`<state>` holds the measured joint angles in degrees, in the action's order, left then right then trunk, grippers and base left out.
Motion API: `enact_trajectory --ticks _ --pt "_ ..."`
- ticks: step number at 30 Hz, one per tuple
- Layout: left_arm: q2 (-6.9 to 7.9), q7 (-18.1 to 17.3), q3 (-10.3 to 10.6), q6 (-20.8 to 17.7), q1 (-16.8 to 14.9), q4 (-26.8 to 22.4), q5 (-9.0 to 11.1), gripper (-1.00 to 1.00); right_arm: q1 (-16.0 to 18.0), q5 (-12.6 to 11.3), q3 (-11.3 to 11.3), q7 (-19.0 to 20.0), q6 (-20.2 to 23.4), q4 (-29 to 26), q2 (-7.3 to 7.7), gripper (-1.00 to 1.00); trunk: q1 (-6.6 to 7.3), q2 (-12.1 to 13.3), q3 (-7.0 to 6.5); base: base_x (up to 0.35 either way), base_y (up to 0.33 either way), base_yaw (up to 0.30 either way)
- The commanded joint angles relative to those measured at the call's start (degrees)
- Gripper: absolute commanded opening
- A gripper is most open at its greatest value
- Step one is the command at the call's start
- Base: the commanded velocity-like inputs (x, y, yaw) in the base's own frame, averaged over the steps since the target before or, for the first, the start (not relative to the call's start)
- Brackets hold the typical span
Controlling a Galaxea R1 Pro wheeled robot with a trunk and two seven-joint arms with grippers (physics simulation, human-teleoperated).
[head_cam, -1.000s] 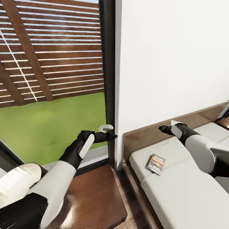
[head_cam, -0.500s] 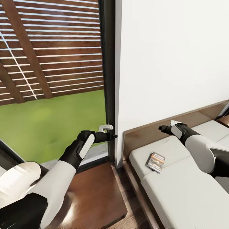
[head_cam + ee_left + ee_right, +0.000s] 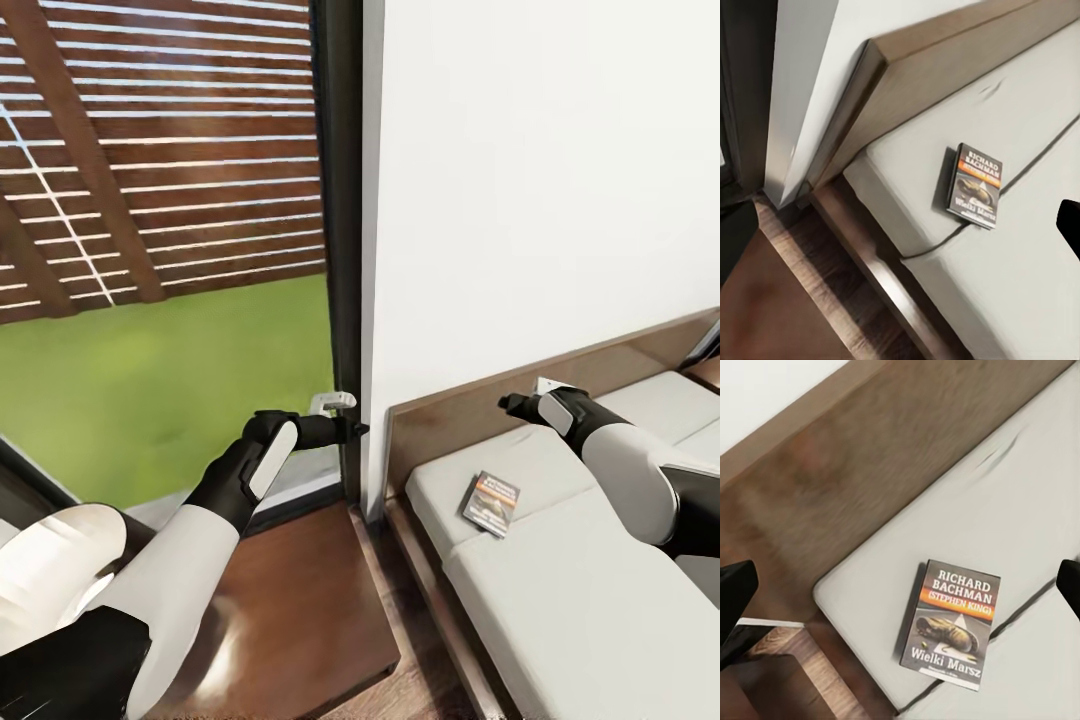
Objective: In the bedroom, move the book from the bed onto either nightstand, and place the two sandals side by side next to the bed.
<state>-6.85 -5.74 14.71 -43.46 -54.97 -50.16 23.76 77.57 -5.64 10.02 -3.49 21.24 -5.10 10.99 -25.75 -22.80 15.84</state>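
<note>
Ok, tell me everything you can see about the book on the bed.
The book is a thin paperback lying flat, cover up, on the light-grey mattress, near the headboard corner beside a seam. Its dark cover reads "Richard Bachman", "(Stephen King)" on an orange band, then a picture, then "Wielki Marsz". Nothing but the mattress touches it.

Below your right gripper, the book has a dark grey cover with white lettering, an orange band and a muted picture. It lies on the bed's plain light-grey mattress, framed in dark brown wood. Under your left gripper, the nightstand is glossy reddish brown. Beyond it you see green grass and brown horizontal slats. The wall is white.
</note>
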Motion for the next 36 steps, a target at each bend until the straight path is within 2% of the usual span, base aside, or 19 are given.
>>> enact_trajectory --ticks 1,36 --pt "-0.01 -0.2 0.0 -0.2 0.0 0.0 -0.2 1.00 0.0 -0.6 0.1 -0.3 0.3 -0.1 -0.02 1.00 -0.03 -0.1 0.20 0.000 0.000 0.000" --pt "-0.01 -0.2 0.0 -0.2 0.0 0.0 -0.2 1.00 0.0 -0.6 0.0 -0.3 0.3 -0.1 -0.09 1.00 -0.03 -0.1 3.42 0.000 0.000 0.000"
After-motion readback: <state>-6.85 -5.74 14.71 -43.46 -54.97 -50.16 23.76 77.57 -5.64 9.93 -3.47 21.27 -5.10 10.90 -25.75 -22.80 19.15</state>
